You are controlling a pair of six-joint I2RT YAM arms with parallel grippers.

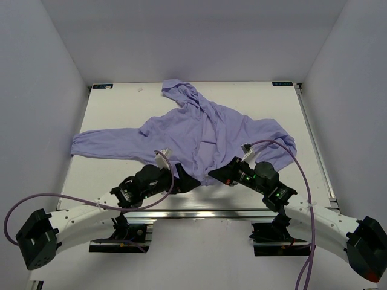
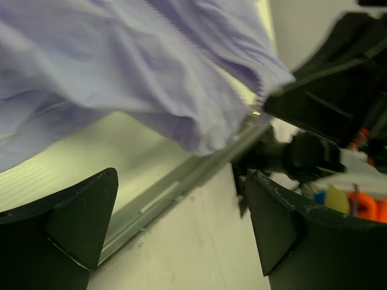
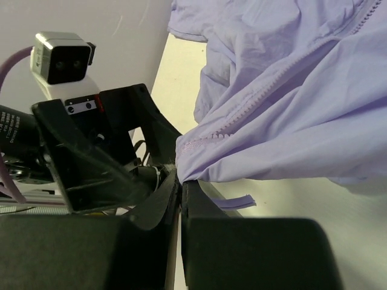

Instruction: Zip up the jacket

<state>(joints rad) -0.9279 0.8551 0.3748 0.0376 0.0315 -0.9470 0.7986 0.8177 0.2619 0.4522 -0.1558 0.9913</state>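
Observation:
The lavender jacket (image 1: 211, 130) lies spread on the table, hood at the far side and one sleeve stretched to the left. My right gripper (image 1: 213, 174) is shut on the jacket's near hem beside the zipper. In the right wrist view its jaws (image 3: 181, 183) pinch the hem corner (image 3: 196, 148), and the zipper teeth (image 3: 260, 101) run up from there. My left gripper (image 1: 192, 182) is open and empty, just left of the right one at the near edge. In the left wrist view (image 2: 181, 178) the jacket (image 2: 151, 72) hangs above its spread fingers (image 2: 78, 223) without touching them.
The table's metal front rail (image 1: 199, 211) runs just under both grippers and shows in the left wrist view (image 2: 181, 187). The left arm's wrist camera (image 3: 60, 57) sits close to the right gripper. Grey walls enclose the table (image 1: 121, 109) on three sides.

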